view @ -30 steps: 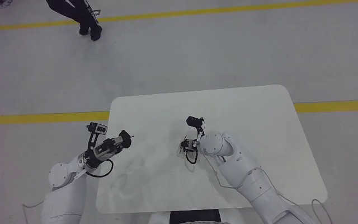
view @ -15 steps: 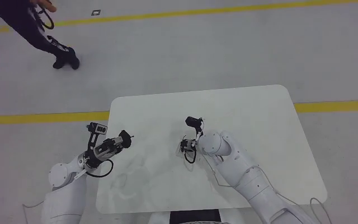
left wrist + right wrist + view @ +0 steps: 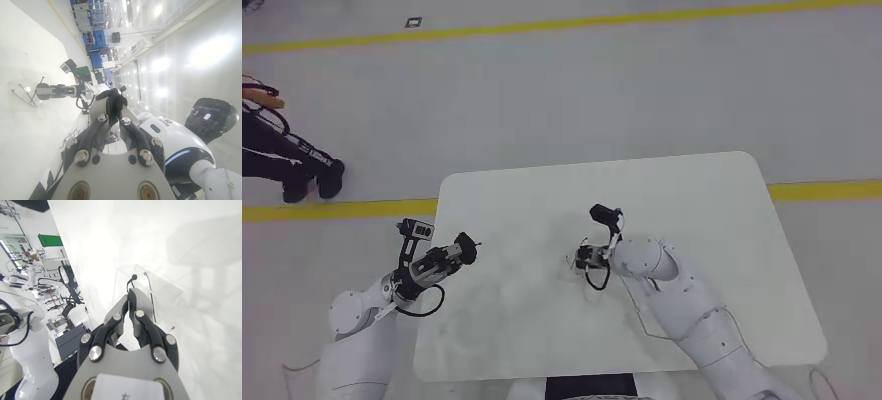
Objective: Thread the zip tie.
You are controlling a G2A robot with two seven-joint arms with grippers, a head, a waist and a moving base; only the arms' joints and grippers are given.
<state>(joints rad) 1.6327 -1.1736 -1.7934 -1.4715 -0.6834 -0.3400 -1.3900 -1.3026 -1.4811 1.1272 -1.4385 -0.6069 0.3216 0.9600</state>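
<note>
My right gripper (image 3: 129, 293) is shut on a black zip tie (image 3: 132, 278), whose head sticks out past the fingertips. It hangs just over a clear tray (image 3: 166, 283) that holds another loose zip tie (image 3: 150, 285). In the top view the right gripper (image 3: 584, 256) is near the middle of the table, by the tray (image 3: 570, 266). The left wrist view shows the right gripper (image 3: 37, 91) with the held tie (image 3: 38, 86) slanting across it, and loose ties (image 3: 22, 96) in the tray. My left gripper (image 3: 113, 94) is shut and apart, at the table's left edge (image 3: 467, 243).
The white table (image 3: 692, 200) is bare around the tray. A tiny brown scrap (image 3: 172, 328) lies on the table beside the tray. Grey floor with yellow lines surrounds the table.
The right arm has shifted slightly to the right over the tray, and its gripper has just closed on the zip tie. The left arm has not moved.
</note>
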